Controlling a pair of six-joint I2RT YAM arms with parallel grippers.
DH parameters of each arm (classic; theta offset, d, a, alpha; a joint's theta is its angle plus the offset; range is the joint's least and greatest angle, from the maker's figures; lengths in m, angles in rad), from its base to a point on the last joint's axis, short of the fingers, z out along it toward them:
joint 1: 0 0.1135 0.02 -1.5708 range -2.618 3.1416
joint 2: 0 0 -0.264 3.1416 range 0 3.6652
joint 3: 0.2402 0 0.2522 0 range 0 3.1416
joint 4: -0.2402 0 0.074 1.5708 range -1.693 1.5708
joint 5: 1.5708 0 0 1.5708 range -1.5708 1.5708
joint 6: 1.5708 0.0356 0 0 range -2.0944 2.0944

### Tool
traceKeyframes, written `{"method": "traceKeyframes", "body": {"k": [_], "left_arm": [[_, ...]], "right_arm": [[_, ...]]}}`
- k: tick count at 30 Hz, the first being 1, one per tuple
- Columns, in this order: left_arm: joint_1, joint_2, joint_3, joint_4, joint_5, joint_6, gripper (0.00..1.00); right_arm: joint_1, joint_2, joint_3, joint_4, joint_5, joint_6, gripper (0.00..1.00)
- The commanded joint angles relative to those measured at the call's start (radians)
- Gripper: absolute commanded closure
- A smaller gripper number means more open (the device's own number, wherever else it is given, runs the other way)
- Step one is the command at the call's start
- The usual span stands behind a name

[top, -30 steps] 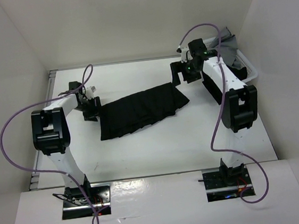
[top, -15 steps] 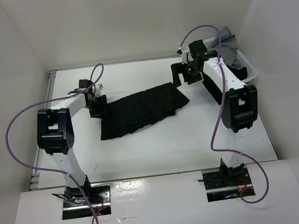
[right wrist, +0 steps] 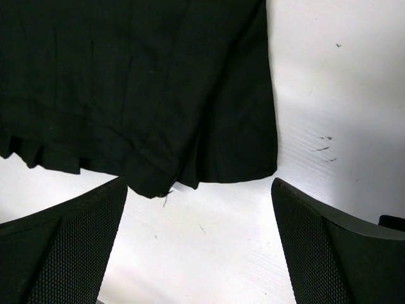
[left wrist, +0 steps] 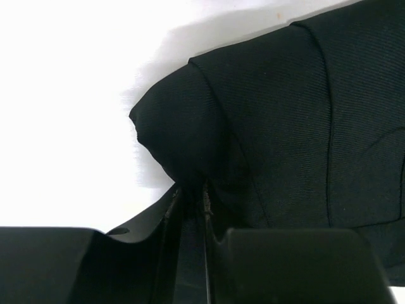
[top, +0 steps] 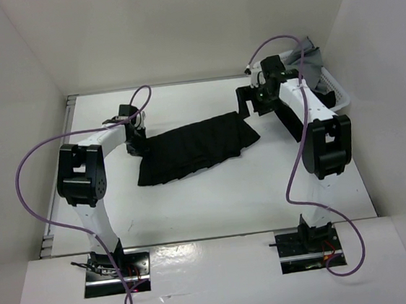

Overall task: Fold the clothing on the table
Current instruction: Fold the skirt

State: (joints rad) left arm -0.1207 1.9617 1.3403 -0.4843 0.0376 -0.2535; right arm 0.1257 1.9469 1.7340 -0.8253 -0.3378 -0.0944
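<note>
On the white counter (top: 230, 200), pinching the skirt (top: 195, 149) corner in the clamped left claw (left wrist: 190, 193), probably to lift it; right claw (right wrist: 197, 190) spread wide above the opposite edge, ready to grip.

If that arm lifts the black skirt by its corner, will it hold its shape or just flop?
Probably flop: where the left fingers pinch the skirt, the thin fabric bunches into a soft puckered fold. It looks light, lying flat on the table, so the rest would likely hang and drag. The pleats may spread or shift when pulled.
</note>
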Motion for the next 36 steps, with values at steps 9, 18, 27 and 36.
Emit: {"method": "traceKeyframes", "body": {"k": [9,18,27,36], "left_arm": [[0.004,0.045,-0.021,-0.033,-0.088,0.005,0.82],[0.004,0.017,-0.021,-0.033,-0.070,0.023,0.82],[-0.005,0.008,-0.021,-0.042,-0.061,0.051,0.82],[-0.005,0.008,-0.012,-0.042,-0.030,0.069,0.83]], "right_arm": [[-0.014,0.052,-0.093,0.040,0.014,-0.042,0.01],[-0.014,0.213,0.007,0.098,0.034,-0.064,0.01],[-0.032,0.336,0.172,0.110,-0.013,-0.073,0.01],[-0.101,0.457,0.248,0.048,-0.289,-0.100,0.01]]}}
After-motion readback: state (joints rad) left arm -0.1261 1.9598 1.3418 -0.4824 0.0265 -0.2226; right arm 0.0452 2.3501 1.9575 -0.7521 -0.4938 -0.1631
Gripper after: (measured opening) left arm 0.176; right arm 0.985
